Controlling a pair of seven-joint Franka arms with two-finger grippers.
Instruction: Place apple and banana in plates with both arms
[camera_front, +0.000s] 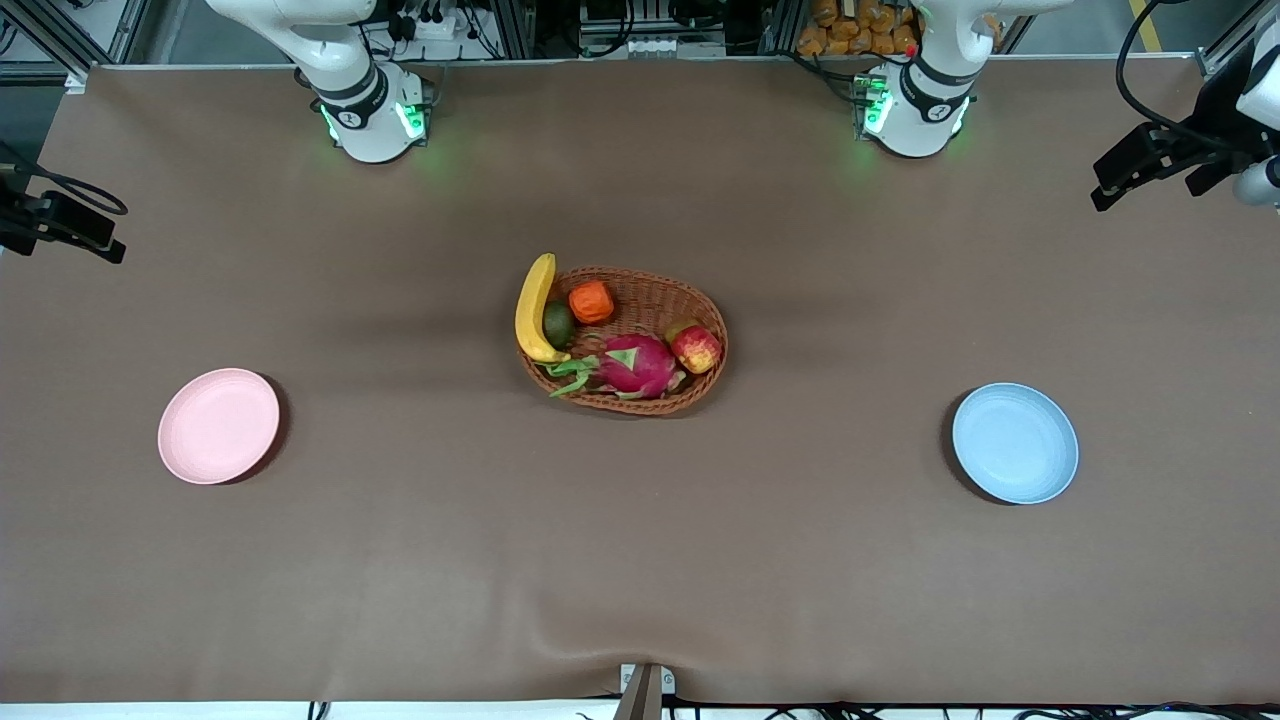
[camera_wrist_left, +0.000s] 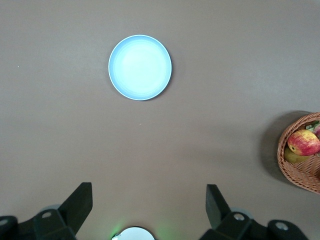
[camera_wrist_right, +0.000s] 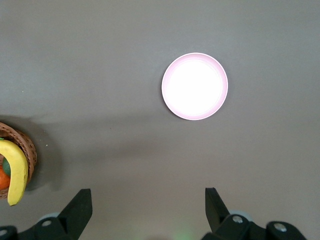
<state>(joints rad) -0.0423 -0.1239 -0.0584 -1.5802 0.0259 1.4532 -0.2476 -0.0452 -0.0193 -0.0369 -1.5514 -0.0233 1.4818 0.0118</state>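
The red-and-yellow apple (camera_front: 696, 348) lies in a wicker basket (camera_front: 650, 298) at the table's middle, at the end toward the left arm. The yellow banana (camera_front: 533, 307) leans on the basket's rim at the end toward the right arm. The pale pink plate (camera_front: 218, 425) lies toward the right arm's end and the light blue plate (camera_front: 1014, 442) toward the left arm's end. Both are empty. My left gripper (camera_wrist_left: 148, 192) is open, high over bare table, with the blue plate (camera_wrist_left: 140, 67) and the apple (camera_wrist_left: 303, 142) below. My right gripper (camera_wrist_right: 147, 195) is open, high over the table, with the pink plate (camera_wrist_right: 194, 86) and the banana (camera_wrist_right: 16, 172) below.
The basket also holds an orange ridged fruit (camera_front: 591, 301), a dark green fruit (camera_front: 558, 324) and a pink dragon fruit (camera_front: 636, 365). My black grippers hang at both table ends (camera_front: 60, 225) (camera_front: 1160, 160). The arm bases (camera_front: 370, 110) (camera_front: 915, 105) stand along the table's edge.
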